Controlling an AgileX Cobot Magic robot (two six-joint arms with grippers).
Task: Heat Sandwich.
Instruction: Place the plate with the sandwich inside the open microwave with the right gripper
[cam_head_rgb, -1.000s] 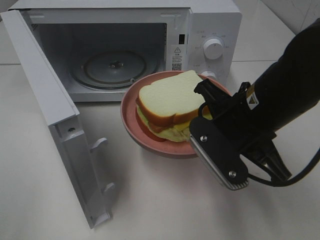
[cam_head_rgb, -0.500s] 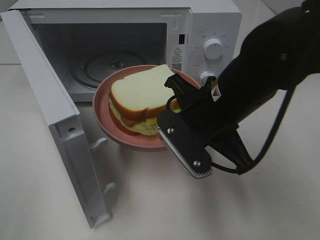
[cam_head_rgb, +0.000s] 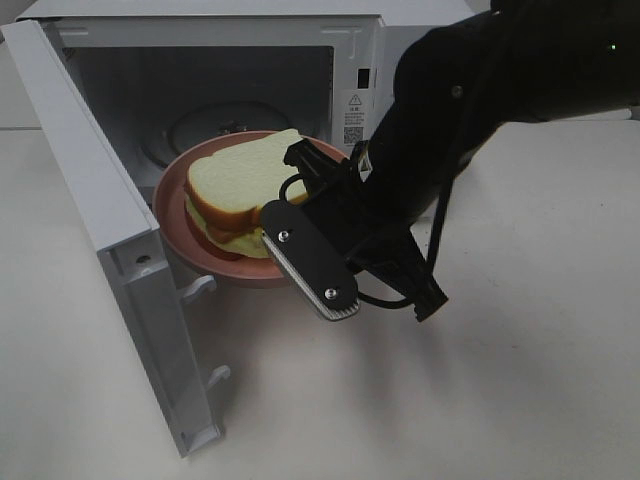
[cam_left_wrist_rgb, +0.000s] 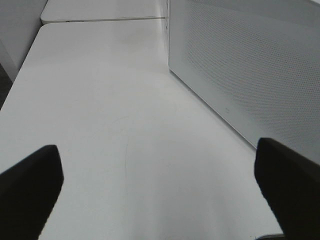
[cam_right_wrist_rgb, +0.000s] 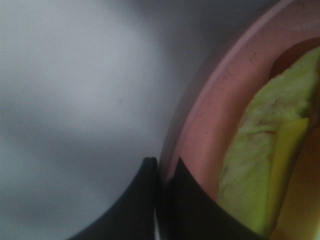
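The sandwich (cam_head_rgb: 243, 178), white bread with yellow-green filling (cam_right_wrist_rgb: 250, 165), lies on a round pink plate (cam_head_rgb: 172, 215). My right gripper (cam_head_rgb: 284, 222) is shut on the plate's near right rim (cam_right_wrist_rgb: 200, 115), and the right wrist view shows its black fingertips (cam_right_wrist_rgb: 187, 200) pinching that rim. The plate hangs above the table just in front of the open microwave (cam_head_rgb: 200, 10), its far edge at the mouth of the cavity. My left gripper (cam_left_wrist_rgb: 160, 200) is open over bare table beside the microwave's perforated side wall (cam_left_wrist_rgb: 240, 65). It is outside the exterior view.
The microwave door (cam_head_rgb: 90, 200) stands swung open to the left, its lower corner near the front of the table. A glass turntable (cam_head_rgb: 210, 122) lies inside the cavity. The right arm (cam_head_rgb: 480, 90) covers the control panel. White table (cam_head_rgb: 520, 380) spreads to the right and front.
My right gripper has carried the plate with the sandwich leftward and back, from in front of the control knobs to the mouth of the cavity. The left gripper's state is unchanged.
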